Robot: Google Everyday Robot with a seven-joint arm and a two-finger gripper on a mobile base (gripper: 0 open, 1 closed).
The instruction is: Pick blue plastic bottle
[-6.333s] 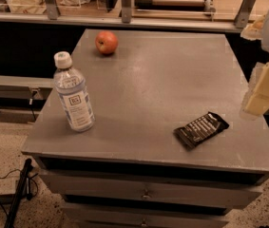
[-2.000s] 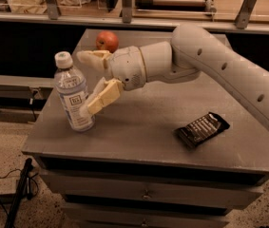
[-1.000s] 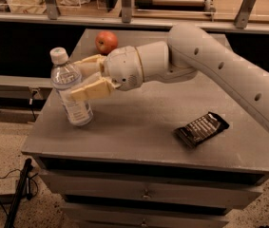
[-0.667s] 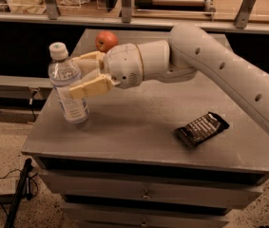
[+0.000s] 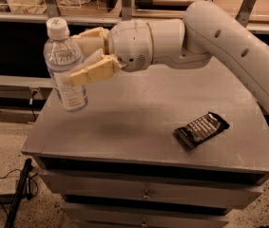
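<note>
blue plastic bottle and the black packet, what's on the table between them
In the camera view, only bare grey tabletop lies between the blue plastic bottle, held by the gripper at the table's left, and the black packet.

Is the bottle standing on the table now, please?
No, the gripper holds the blue plastic bottle lifted above the table at left.

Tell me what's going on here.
A robot arm is picking up the water bottle. Its end effector is closed around the bottle's middle, holding it slightly tilted and well clear of the grey table, near the left edge. A dark snack wrapper lies on the table to the right, untouched.
</note>
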